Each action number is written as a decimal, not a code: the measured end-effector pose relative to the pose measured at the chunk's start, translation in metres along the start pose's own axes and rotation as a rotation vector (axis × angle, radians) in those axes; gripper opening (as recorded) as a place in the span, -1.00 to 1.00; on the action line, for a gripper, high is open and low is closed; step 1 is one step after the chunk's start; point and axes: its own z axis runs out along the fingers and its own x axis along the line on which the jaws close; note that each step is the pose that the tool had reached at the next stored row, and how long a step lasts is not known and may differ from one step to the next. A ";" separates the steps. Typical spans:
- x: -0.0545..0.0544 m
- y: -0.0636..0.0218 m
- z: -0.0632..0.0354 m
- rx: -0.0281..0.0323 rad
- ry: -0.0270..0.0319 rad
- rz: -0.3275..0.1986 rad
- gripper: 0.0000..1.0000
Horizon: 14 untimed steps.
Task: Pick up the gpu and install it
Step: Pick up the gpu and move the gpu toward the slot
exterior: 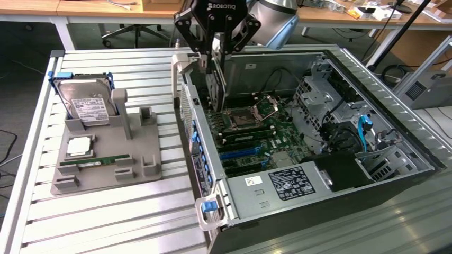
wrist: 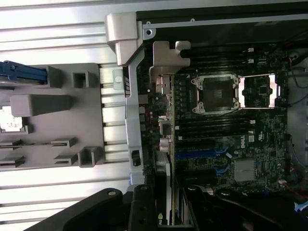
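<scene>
Well off to the exterior view's left of the black two-fingered gripper (exterior: pixel 216 55), a grey plastic holder (exterior: pixel 106 140) lies on the white slatted metal table (exterior: pixel 106 222). It carries a silver hard drive in a blue frame (exterior: pixel 86 103), a square silver processor chip (exterior: pixel 78 146) and a narrow green RAM stick (exterior: pixel 95 160). The gripper's fingers pinch the top edge of the gpu (exterior: pixel 215 87), a thin dark rectangular card with a silvery end bracket, which hangs upright straight beneath them. Below and to the exterior view's right of the gripper sits the open black computer case (exterior: pixel 381 90) with its green motherboard (exterior: pixel 265 135) exposed. The card's lower end reaches inside the case, near the rear wall.
</scene>
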 end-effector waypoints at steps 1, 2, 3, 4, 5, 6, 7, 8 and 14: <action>-0.001 0.0000 0.0001 0.0001 0.0000 0.000 -0.47; -0.001 0.0001 0.0003 0.0002 0.0001 0.000 -0.47; -0.002 0.0002 0.0006 0.0003 0.0000 0.000 -0.47; -0.003 0.0002 0.0008 0.0005 0.0000 0.000 -0.47; -0.004 0.0003 0.0011 0.0008 0.0000 0.000 -0.47; -0.005 0.0004 0.0013 0.0011 0.0000 0.000 -0.47; -0.006 0.0005 0.0015 0.0012 0.0000 0.000 -0.47; -0.007 0.0005 0.0017 0.0012 -0.0001 0.000 -0.47; -0.011 0.0006 0.0032 0.0013 -0.0002 0.000 -0.47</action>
